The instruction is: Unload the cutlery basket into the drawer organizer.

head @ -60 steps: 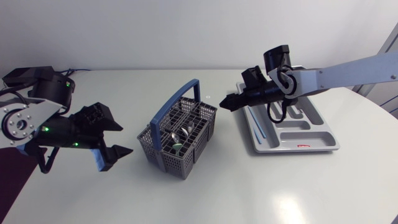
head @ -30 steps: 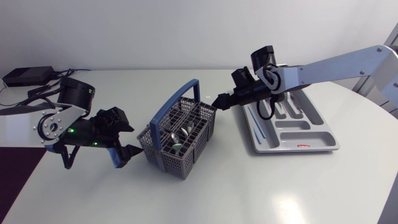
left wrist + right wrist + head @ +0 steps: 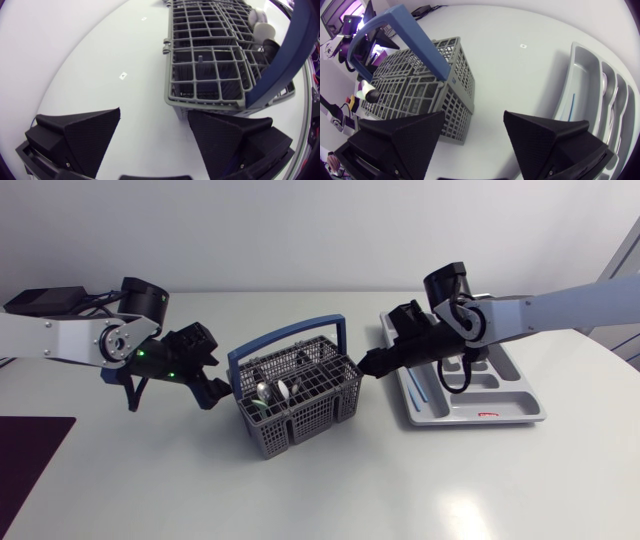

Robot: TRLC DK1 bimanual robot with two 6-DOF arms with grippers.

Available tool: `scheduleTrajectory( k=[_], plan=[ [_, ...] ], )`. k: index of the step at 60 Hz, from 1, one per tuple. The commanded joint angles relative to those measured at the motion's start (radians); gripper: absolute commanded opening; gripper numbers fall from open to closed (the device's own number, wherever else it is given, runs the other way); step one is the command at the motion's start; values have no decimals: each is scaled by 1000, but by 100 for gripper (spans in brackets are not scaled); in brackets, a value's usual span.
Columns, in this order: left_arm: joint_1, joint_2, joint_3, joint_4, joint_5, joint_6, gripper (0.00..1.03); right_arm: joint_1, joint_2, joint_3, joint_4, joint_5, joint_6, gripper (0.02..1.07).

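The grey mesh cutlery basket (image 3: 300, 408) with its blue handle (image 3: 285, 341) stands mid-table and holds several pieces of cutlery (image 3: 271, 392). My left gripper (image 3: 214, 389) is open at the basket's left side; in the left wrist view the basket (image 3: 210, 65) stands just ahead of the open gripper (image 3: 155, 132), its corner near one finger. My right gripper (image 3: 370, 366) is open at the basket's right corner, and the right wrist view shows the basket (image 3: 420, 85) ahead of the gripper (image 3: 474, 134). The grey drawer organizer (image 3: 500, 412) lies to the right.
The organizer (image 3: 580, 65) holds a thin blue stick (image 3: 414, 385) in its left compartment and silver cutlery (image 3: 605, 85) in others. My right arm reaches across the organizer's far end. A dark mat (image 3: 25, 445) lies at the table's left edge.
Both grippers have closed in on the basket, the left from the left and the right from the organizer side. The basket has turned, so its handle now runs left to right.
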Motion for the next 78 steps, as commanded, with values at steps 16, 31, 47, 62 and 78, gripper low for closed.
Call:
scheduleTrajectory(
  k=[16,31,47,62,78],
  plan=[
    [-15,151,233,46,45,-93,99,36,-86,-97,-8,-34,10,87],
    [-18,183,267,46,44,-97,99,49,-72,-84,9,-22,28,87],
    [-9,154,207,45,45,-96,99,57,-57,-54,28,6,44,87],
    [-9,62,112,45,45,-94,99,49,-47,-44,29,13,48,87],
    [-16,-47,19,45,47,-96,99,51,-84,-90,37,13,52,87]
  ],
)
